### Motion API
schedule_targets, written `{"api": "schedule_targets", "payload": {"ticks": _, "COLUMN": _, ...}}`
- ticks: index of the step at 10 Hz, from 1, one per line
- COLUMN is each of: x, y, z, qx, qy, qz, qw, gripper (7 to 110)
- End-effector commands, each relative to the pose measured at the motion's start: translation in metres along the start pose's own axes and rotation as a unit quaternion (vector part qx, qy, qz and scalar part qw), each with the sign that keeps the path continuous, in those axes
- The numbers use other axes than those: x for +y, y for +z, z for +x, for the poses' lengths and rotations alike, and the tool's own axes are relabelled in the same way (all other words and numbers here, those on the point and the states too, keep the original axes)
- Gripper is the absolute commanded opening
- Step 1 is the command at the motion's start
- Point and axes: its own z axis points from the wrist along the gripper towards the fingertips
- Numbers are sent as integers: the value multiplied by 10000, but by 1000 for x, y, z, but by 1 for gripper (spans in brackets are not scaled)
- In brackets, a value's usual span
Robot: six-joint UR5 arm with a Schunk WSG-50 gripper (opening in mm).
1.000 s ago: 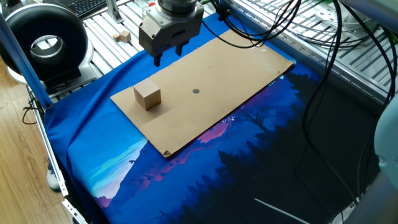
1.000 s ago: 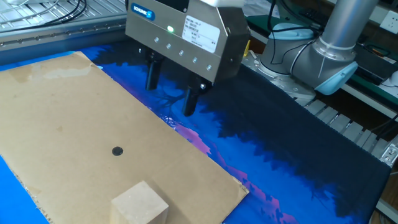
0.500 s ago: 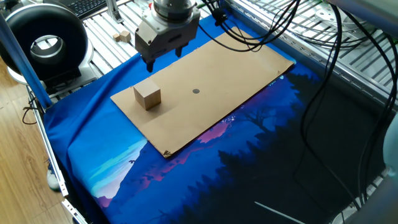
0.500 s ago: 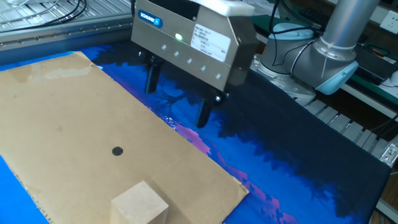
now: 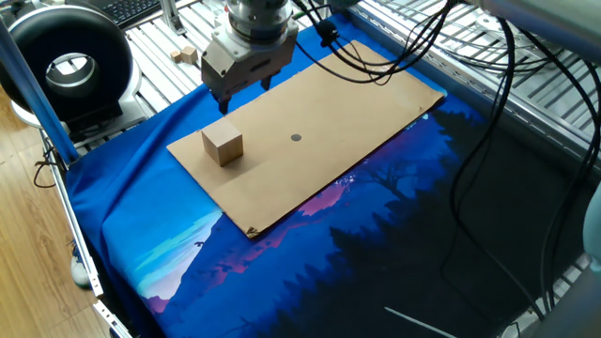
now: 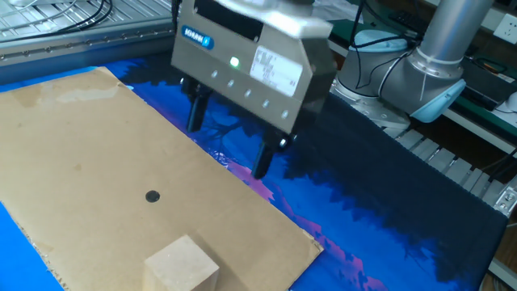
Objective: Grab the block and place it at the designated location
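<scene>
The block (image 5: 223,145) sits on the cardboard board (image 5: 357,103), near the board's left corner and well apart from the dark dot (image 5: 296,138) at its middle. The gripper (image 5: 242,92) hangs above the board's edge beyond the block, jaws spread and empty

Light-tan wooden block (image 5: 223,145), plain and unmarked. Flat cardboard-brown board (image 5: 357,113) bearing one small dark grey dot (image 5: 296,138). Desk cloth (image 5: 376,253) printed with a dark forest silhouette over bright blue shading to pink and magenta. Tool (image 6: 227,147): silver-grey metal body with a blue label, a white sticker and a lit green lamp; black fingers (image 6: 195,111). Black cables (image 5: 479,141).
</scene>
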Motion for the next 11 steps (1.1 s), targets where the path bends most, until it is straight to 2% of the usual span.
{"api": "schedule_targets", "payload": {"ticks": 1, "x": -2, "y": 4, "z": -1, "qx": -65, "qy": 20, "qz": 97, "qw": 9999, "gripper": 88}}
{"api": "schedule_targets", "payload": {"ticks": 2, "x": 2, "y": -2, "z": 4, "qx": 31, "qy": 115, "qz": 46, "qw": 9999, "gripper": 88}}
{"api": "schedule_targets", "payload": {"ticks": 5, "x": -3, "y": -1, "z": 6, "qx": 71, "qy": 222, "qz": 128, "qw": 9996, "gripper": 88}}
{"api": "schedule_targets", "payload": {"ticks": 7, "x": 2, "y": -1, "z": 2, "qx": -9, "qy": 185, "qz": 41, "qw": 9998, "gripper": 88}}
{"api": "schedule_targets", "payload": {"ticks": 8, "x": 3, "y": -1, "z": 6, "qx": 74, "qy": 250, "qz": 22, "qw": 9997, "gripper": 88}}
{"api": "schedule_targets", "payload": {"ticks": 9, "x": -7, "y": -2, "z": 28, "qx": 504, "qy": 475, "qz": 236, "qw": 9973, "gripper": 66}}
{"api": "schedule_targets", "payload": {"ticks": 10, "x": -18, "y": -5, "z": 43, "qx": 805, "qy": 479, "qz": 470, "qw": 9945, "gripper": 66}}
{"api": "schedule_targets", "payload": {"ticks": 11, "x": -8, "y": -2, "z": 18, "qx": 319, "qy": 69, "qz": 234, "qw": 9992, "gripper": 66}}
